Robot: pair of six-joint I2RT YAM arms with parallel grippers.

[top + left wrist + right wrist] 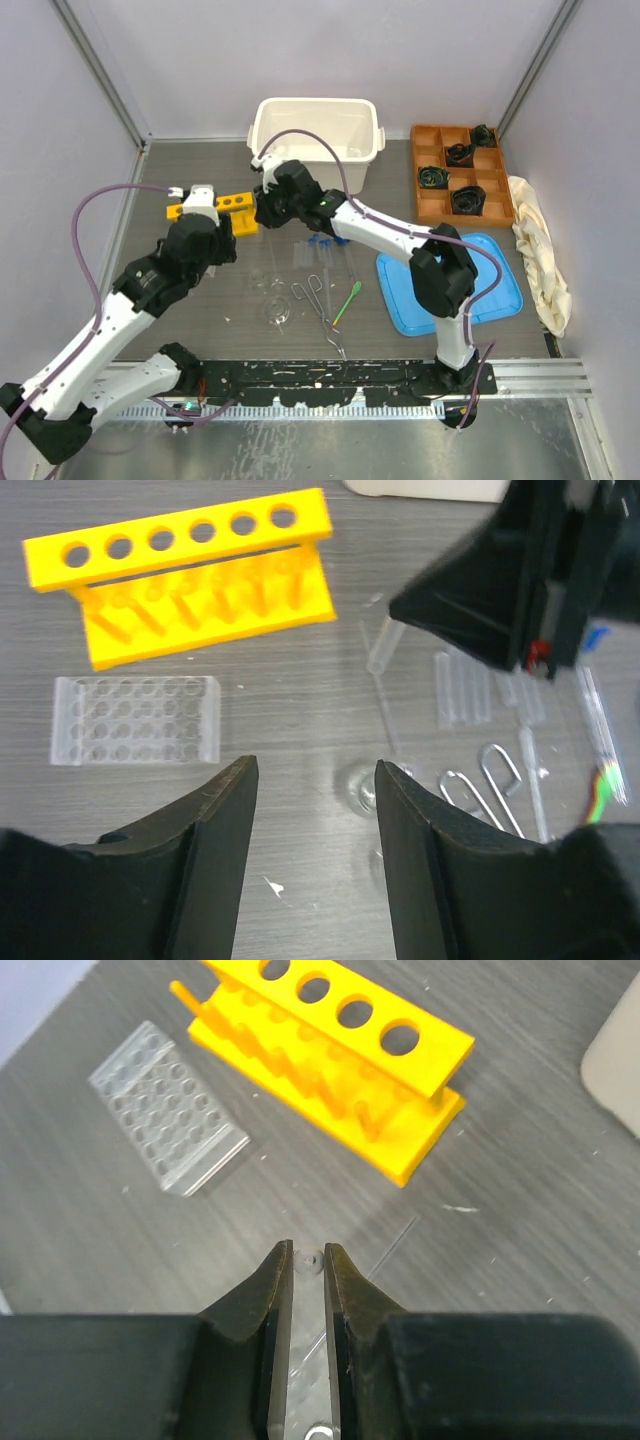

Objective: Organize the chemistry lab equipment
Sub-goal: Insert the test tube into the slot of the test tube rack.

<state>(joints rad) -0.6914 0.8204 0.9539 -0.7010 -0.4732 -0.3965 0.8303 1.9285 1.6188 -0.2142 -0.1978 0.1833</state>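
My right gripper (308,1250) is shut on a clear test tube (312,1259), whose rounded end shows between the fingertips. In the left wrist view the same tube (383,646) hangs tilted above the table, right of the yellow rack (190,580). The clear plastic rack (135,720) lies in front of the yellow rack. My left gripper (315,765) is open over bare table with nothing between its fingers. A small glass flask (362,785) stands just beside its right finger. More test tubes (462,688) and the metal tongs (490,778) lie to the right. The green spatula (348,299) lies beside the tongs (320,300).
A white bin (315,130) stands at the back centre. At back right is an orange compartment tray (432,205) with black objects. A blue lid (495,290) lies under the right arm, and a cream cloth (540,255) lies at the right edge.
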